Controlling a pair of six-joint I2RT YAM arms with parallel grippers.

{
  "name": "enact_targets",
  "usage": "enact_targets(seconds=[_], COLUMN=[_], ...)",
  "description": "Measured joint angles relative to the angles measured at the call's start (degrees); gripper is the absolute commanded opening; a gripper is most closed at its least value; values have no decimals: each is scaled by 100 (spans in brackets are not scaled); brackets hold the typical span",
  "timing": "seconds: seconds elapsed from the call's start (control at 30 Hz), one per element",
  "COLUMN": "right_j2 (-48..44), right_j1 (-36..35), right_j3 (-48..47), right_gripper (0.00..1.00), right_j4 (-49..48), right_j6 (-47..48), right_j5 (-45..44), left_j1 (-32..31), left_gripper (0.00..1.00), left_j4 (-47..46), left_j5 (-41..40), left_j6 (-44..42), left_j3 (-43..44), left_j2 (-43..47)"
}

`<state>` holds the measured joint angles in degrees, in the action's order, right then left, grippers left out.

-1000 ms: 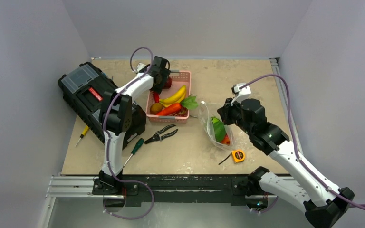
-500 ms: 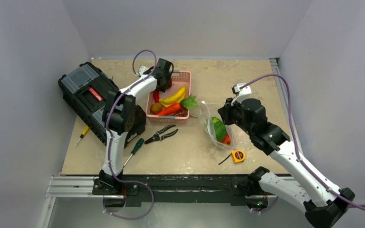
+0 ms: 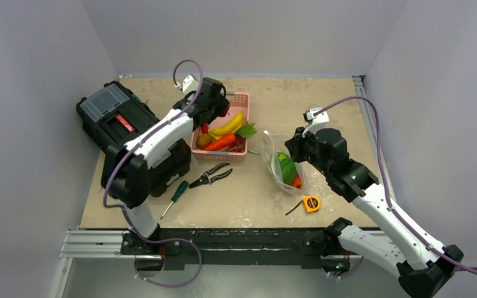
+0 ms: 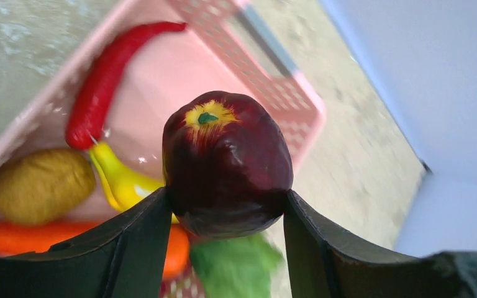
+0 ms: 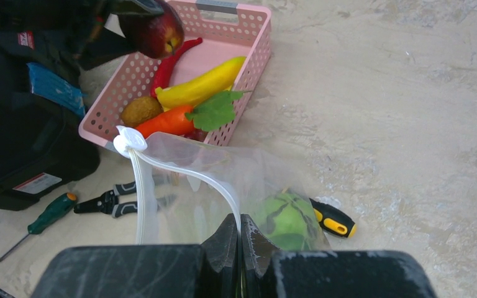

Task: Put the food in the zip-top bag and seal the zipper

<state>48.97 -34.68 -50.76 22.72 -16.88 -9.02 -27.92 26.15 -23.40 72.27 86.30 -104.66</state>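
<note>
- One change counted over the last second: my left arm came up out of the far corner of the pink slotted plastic basket [image 5: 251, 56] and swung its elbow outward, carrying a glossy dark red apple [image 4: 227, 155].
- My left fingers [image 4: 140, 236] were clamped on the apple's two sides. It hung clear above the basket, its stem dimple turned toward the wrist camera.
- I judged the pick done. What remained for this piece was the carry across to the bag and the drop.
- My right arm had not shifted. The right fingers [image 5: 227, 239] were pinched together on the rim of the soft clear plastic zip-top bag [image 5: 186, 198], propping its mouth up and open toward the basket.
- The thin whitish zipper strip [image 5: 180, 169] ran unsealed round that mouth, with a small white tab [image 5: 129, 141] at its far end.
- The bag lay on the beige surface [image 5: 410, 93] just to the right of the basket, its mouth near the basket's side wall.
- Four loose foods were left in the basket: a long red chilli [image 5: 172, 59], a yellow banana [image 5: 202, 87], a brownish oval piece [image 5: 140, 110] and an orange carrot [image 5: 168, 123] with a green leaf [image 5: 214, 110].
- Inside the bag I saw a rounded, green striped food [image 5: 289, 220] and, from above, an orange piece [image 3: 295, 182] touching it.
- With the mouth held wide, sealing looked well off.
</note>
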Motion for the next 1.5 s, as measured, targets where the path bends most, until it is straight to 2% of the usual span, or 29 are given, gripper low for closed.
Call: enact_targets(seconds=[0.1,0.2,0.37,0.5,0.6,0.7,0.8,1.0,1.2,1.37,1.5], right_j2=[28,13,13,28,59,68,70,55,11,9,7], right_j1=[0,0,0,0,0,0,0,0,0,0,0], right_j3=[0,0,0,0,0,0,0,0,0,0,0], right_gripper=[0,0,0,0,0,0,0,0,0,0,0], right_j4=[-15,-52,-122,-175,-223,-227,-227,-227,-236,-269,-319], right_j6=[-4,-15,-17,-26,-48,-66,-83,-168,-245,-306,-332], right_j5=[7,46,127,234,273,308,380,413,433,472,553], left_j1=[-356,-544,-448,-461,-643,-1045,-1558,-2120,-2380,-2439,-2437], left_gripper=[8,6,0,0,0,0,0,0,0,0,1], left_j4=[2,-131,-859,-1674,-2583,-3235,-3429,-3270,-2308,-1794,-1399], left_j5=[116,579,2081,3989,5060,5834,6225,6107,5108,4444,4227], left_j6=[-479,-911,-1628,-2114,-2267,-2520,-2986,-3696,-4286,-4336,-4183], left_j3=[-205,-549,-1633,-2131,-2527,-2765,-2771,-2771,-2629,-2557,-2328], left_j2=[841,1703,3001,3235,3292,3364,3412,3473,3268,3021,2745])
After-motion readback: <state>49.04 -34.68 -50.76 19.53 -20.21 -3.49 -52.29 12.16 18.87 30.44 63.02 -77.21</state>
